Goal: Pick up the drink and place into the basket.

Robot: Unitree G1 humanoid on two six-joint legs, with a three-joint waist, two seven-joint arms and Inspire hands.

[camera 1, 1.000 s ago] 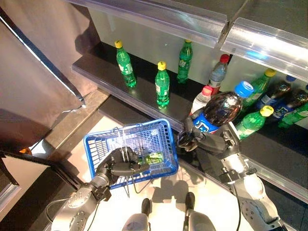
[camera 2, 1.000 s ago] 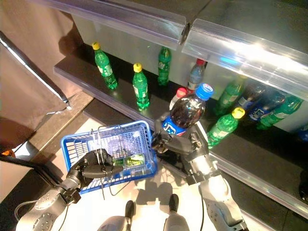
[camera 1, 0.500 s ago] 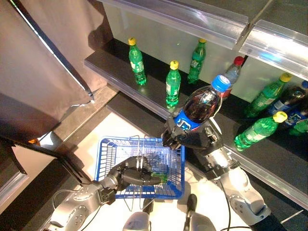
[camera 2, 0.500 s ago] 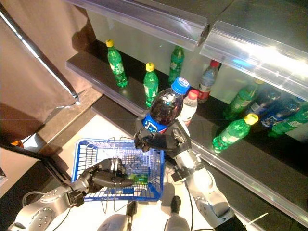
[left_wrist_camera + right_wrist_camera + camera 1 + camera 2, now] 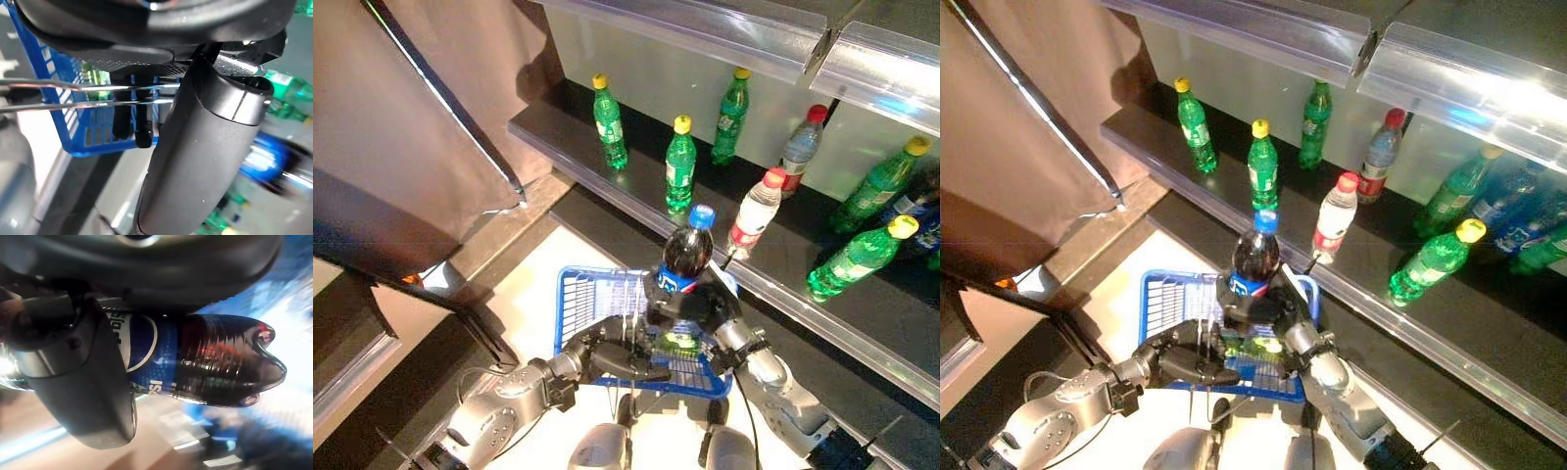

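Two head views, high above and looking steeply down: shelf (image 5: 607,171) crossing the upper half of the frame, blue basket (image 5: 597,294) at lower centre, arms entering from the bottom corners. Same scene in both, the right eye view set slightly to one side. Left wrist view very close, looking along the left hand (image 5: 195,161) past thin wire handles (image 5: 73,95) to the basket's wall. Right wrist view equally close, right hand (image 5: 78,382) at left, dark cola bottle (image 5: 205,362) filling mid-frame.

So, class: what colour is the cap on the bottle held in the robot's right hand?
Blue, on the dark cola bottle in the right hand; clearest in the left eye view.
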